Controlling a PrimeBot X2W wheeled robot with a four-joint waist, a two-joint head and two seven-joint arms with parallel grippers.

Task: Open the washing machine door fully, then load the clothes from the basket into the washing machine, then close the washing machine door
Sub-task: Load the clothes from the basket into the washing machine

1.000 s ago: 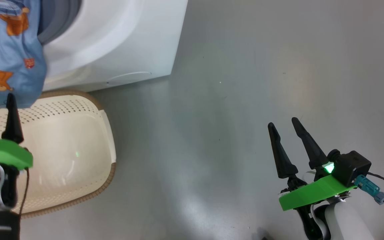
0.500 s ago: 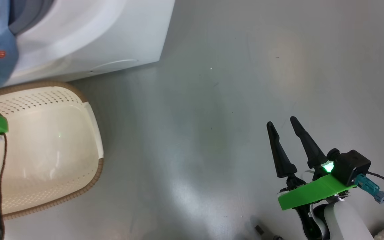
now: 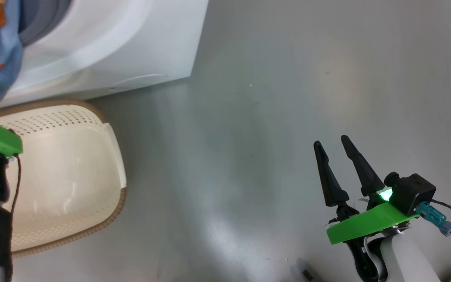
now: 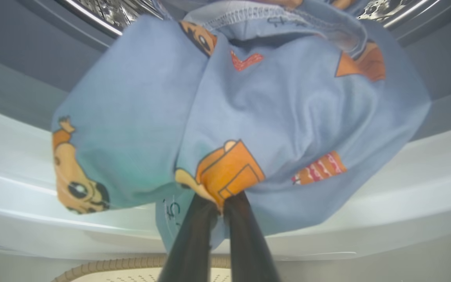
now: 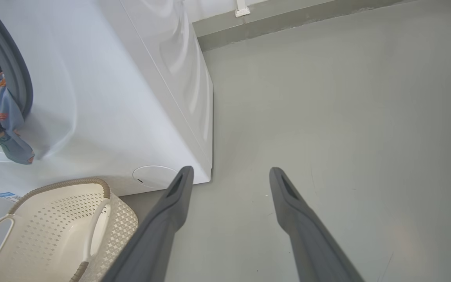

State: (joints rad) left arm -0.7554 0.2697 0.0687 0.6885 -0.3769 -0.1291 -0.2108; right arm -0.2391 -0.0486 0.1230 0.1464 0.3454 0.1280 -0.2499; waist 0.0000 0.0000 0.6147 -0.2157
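Pinching a fold of the light blue fabric clothes (image 4: 249,109) printed with orange-brown cartoon figures, the left gripper (image 4: 218,201) has its two long dark fingers pressed narrowly together on an orange figure at the bundle's lower edge. The clothes sit in the mouth of the big white front-loading washing machine (image 5: 112,98): their upper part lies against the grey-blue rubber gasket (image 4: 22,51) with the perforated steel drum (image 4: 104,8) behind, and their lower part drapes over the white front below the opening. The small cream-white perforated plastic basket (image 3: 65,184) with a brown woven-look rim stands on the grey floor (image 3: 268,98) just in front of the machine, near its round flap (image 5: 155,176). The right gripper (image 3: 331,141) hovers over the floor, well apart from the machine, fingers spread wide.
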